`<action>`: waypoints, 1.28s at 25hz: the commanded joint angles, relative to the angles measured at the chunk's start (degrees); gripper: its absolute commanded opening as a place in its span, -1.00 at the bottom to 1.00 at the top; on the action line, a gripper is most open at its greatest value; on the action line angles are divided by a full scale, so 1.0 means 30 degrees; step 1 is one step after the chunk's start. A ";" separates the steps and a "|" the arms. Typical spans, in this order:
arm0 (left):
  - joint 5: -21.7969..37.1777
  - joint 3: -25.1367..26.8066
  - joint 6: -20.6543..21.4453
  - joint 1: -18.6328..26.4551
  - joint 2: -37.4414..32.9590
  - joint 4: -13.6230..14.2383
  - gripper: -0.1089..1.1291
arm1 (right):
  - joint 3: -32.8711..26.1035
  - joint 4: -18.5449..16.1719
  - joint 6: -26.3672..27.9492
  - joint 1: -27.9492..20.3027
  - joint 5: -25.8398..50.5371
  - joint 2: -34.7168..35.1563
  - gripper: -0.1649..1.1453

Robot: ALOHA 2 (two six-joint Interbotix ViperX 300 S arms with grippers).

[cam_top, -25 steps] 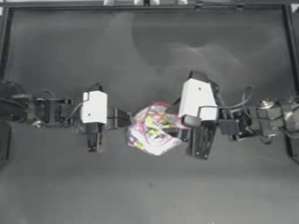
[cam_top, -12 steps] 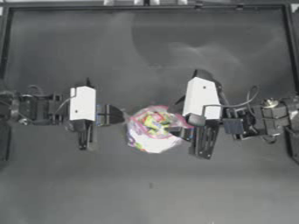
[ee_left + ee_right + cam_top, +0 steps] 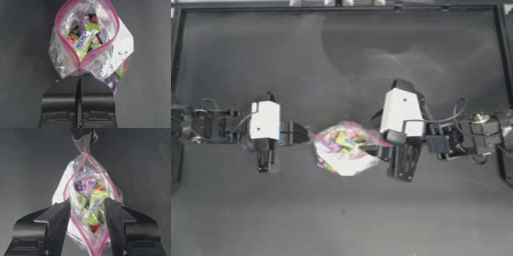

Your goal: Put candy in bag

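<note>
From the left wrist view we see the left end effector point(image 3: 79, 75) closed on the pink-red rim of the bag point(image 3: 87, 47), pinching one end of the mouth where the two strips meet. Just past it the mouth gapes in a loop, and multicoloured sweets point(image 3: 82, 42) lie packed inside. From the opposite side, the right end effector point(image 3: 87, 210) has its jaws spread, one on each side of the bag's mouth, and we cannot tell whether it touches the film. In the top view the bag point(image 3: 346, 149) rests between the two end effectors, near the middle of the surface point(image 3: 338, 60) and a little toward its near edge.

The candy we cannot pick out with certainty: a pale yellow-green wrapped piece point(image 3: 93, 205) stands upright in the mouth between the right jaws, and it may be the one (it could equally be one of the sweets already inside).

We judge the bag light, limp and slippery, its film crumpling under any squeeze. The stiffer zip strip is the place to hold it, as the left end effector does. A wrapped piece is small, flat and slick, best taken across its narrow sides.
</note>
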 commanded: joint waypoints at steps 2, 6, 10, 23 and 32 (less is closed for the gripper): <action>-0.0059 -0.0234 0.0000 0.0000 -0.0586 0.0029 -0.61 | -0.0205 -0.0088 0.0000 0.0029 -0.0059 -0.0527 0.47; -0.0059 -0.0264 -0.0029 -0.0029 -0.0557 0.0029 0.06 | -0.0234 -0.0088 -0.0029 0.0059 -0.0059 -0.0527 0.47; -0.0146 -0.0352 -0.0059 -0.0146 -0.0469 -0.0029 0.78 | -0.0205 -0.0088 -0.0029 0.0029 -0.0059 -0.0527 0.47; 0.0029 -0.0234 -0.0117 -0.0146 -0.1260 -0.0029 0.77 | -0.0117 -0.0381 -0.0059 0.0029 0.0146 -0.0732 0.47; 0.2080 -0.0176 -0.0146 -0.0322 -0.4248 -0.0059 0.77 | 0.1025 -0.0850 -0.0029 0.0029 0.0059 -0.2520 0.47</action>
